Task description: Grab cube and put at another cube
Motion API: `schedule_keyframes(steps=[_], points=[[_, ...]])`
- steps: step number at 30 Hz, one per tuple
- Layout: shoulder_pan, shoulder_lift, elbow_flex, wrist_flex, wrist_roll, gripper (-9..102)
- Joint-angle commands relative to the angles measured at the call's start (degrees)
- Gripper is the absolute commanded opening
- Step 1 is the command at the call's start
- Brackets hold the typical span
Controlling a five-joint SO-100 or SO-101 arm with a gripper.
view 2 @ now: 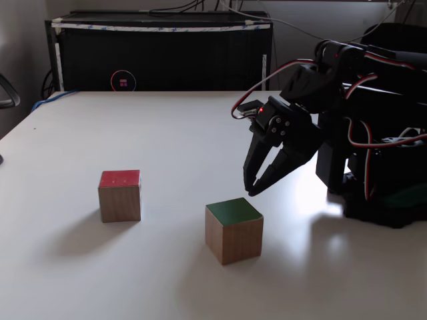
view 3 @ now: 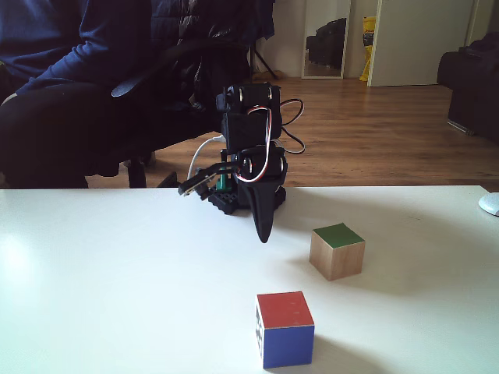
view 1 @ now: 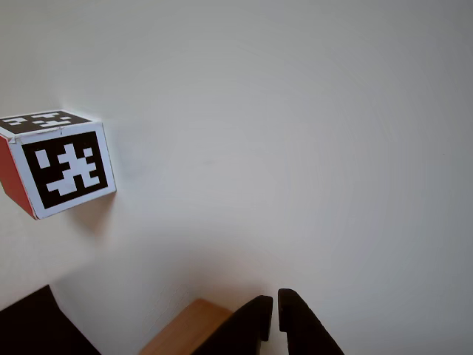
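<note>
The wood cube with a green top (view 2: 233, 230) stands on the white table (view 2: 160, 133), also seen as the wood cube (view 3: 337, 251), and its corner shows as the wood cube (view 1: 185, 331). The marker cube with a red face (view 1: 59, 163) stands apart from it, seen as the marker cube (view 2: 120, 195) and as the marker cube (view 3: 284, 329). My gripper (view 2: 252, 190) hangs just above the table behind the wood cube, pointing down, shut with nothing between its fingers. The same gripper (view 3: 263, 234) sits left of the wood cube, and the gripper (view 1: 275, 314) enters from the bottom edge.
The arm's base (view 2: 380, 180) stands at the right of the table. A black cabinet (view 2: 160, 53) lines the far edge. A seated person (view 3: 70, 86) is behind the table, and a white mouse (view 3: 490, 204) lies at its right edge.
</note>
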Motion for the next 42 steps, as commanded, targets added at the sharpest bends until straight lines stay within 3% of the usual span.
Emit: schedule_keyframes(steps=[1,18,23,28,37,42], points=[[-1.32,0.26,-2.64,0.26,3.16,0],[-0.88,0.26,-2.64,0.09,3.43,0],[1.85,0.26,-6.42,0.18,-3.96,0],[1.93,0.26,-14.33,2.11,-8.88,8],[-7.38,-0.09,-18.19,3.78,-11.95,21],[-9.58,-14.24,-26.28,2.90,-12.30,22]])
